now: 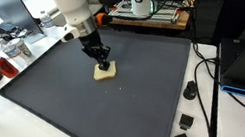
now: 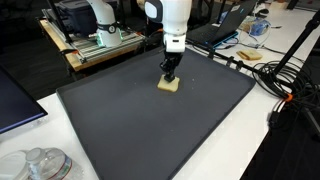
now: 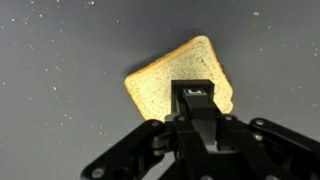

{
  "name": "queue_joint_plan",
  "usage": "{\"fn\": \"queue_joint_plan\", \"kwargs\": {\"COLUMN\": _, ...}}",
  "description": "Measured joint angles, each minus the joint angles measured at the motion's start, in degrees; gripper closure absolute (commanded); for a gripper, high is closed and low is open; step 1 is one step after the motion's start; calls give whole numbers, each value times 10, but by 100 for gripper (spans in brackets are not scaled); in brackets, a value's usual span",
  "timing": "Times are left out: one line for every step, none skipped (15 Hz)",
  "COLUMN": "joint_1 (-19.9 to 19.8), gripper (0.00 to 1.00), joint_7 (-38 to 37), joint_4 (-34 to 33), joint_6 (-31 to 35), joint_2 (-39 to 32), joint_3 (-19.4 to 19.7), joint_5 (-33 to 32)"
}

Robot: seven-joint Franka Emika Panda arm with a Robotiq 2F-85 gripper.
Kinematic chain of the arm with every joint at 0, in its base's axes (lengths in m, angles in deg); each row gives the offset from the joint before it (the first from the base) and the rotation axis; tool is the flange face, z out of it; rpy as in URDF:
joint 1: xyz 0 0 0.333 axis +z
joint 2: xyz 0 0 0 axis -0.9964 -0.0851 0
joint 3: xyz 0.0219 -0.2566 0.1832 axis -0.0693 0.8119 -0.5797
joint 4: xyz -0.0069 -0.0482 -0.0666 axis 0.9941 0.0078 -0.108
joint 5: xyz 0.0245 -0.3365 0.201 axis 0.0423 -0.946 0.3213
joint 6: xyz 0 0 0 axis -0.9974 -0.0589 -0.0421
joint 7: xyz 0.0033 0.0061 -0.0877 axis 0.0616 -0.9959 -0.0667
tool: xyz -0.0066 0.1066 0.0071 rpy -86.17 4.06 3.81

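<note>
Bread: slice of bread [image 3: 180,75] lies flat on the dark mat, pale crumb with a browner crust, one corner toward the top of the wrist view; in both exterior views it sits a little past the mat's middle, toward the cluttered far side [image 1: 106,71] [image 2: 168,85]
Gripper: black Robotiq gripper [image 1: 101,58] points straight down over the slice, its tip at or just above the bread's top face [image 2: 170,72]
Jaws: wrist view shows the fingers closed on a small black block over the slice; whether the block rests on the bread, I cannot tell
Mat: large dark mat [image 1: 79,112] covers most of the white table [image 2: 265,140]
Arm: white Panda arm [image 2: 172,20] rises upright above the gripper
Nearby: small black parts [image 1: 185,121] on the table beside the mat's edge; red can [image 1: 2,67] off the opposite corner; laptop [image 2: 215,30] behind
</note>
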Motion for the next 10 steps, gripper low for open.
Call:
{"fn": "queue_joint_plan", "kwargs": {"joint_1": 1, "gripper": 95, "joint_7": -4, "joint_4": -5, "joint_6": -1, "joint_2": -4, "joint_3": 1, "joint_5": -2}}
{"fn": "queue_joint_plan", "kwargs": {"joint_1": 3, "gripper": 95, "joint_7": -9, "joint_4": -11, "joint_6": -3, "joint_2": -9, "joint_3": 2, "joint_5": -4}}
{"fn": "queue_joint_plan", "kwargs": {"joint_1": 4, "gripper": 95, "joint_7": -14, "joint_4": -17, "joint_6": -7, "joint_2": -15, "joint_3": 3, "joint_5": -6}}
{"fn": "queue_joint_plan", "kwargs": {"joint_1": 6, "gripper": 95, "joint_7": -19, "joint_4": -24, "joint_6": -11, "joint_2": -23, "joint_3": 5, "joint_5": -9}}
{"fn": "queue_joint_plan", "kwargs": {"joint_1": 9, "gripper": 95, "joint_7": -26, "joint_4": -32, "joint_6": -16, "joint_2": -32, "joint_3": 7, "joint_5": -12}}
{"fn": "queue_joint_plan", "kwargs": {"joint_1": 11, "gripper": 95, "joint_7": -32, "joint_4": -43, "joint_6": -24, "joint_2": -43, "joint_3": 9, "joint_5": -15}}
{"fn": "queue_joint_plan", "kwargs": {"joint_1": 13, "gripper": 95, "joint_7": -36, "joint_4": -57, "joint_6": -35, "joint_2": -53, "joint_3": 10, "joint_5": -17}}
{"fn": "queue_joint_plan", "kwargs": {"joint_1": 14, "gripper": 95, "joint_7": -39, "joint_4": -72, "joint_6": -53, "joint_2": -61, "joint_3": 11, "joint_5": -18}}
{"fn": "queue_joint_plan", "kwargs": {"joint_1": 15, "gripper": 95, "joint_7": -41, "joint_4": -87, "joint_6": -72, "joint_2": -68, "joint_3": 12, "joint_5": -20}}
{"fn": "queue_joint_plan", "kwargs": {"joint_1": 16, "gripper": 95, "joint_7": -43, "joint_4": -101, "joint_6": -90, "joint_2": -75, "joint_3": 12, "joint_5": -21}}
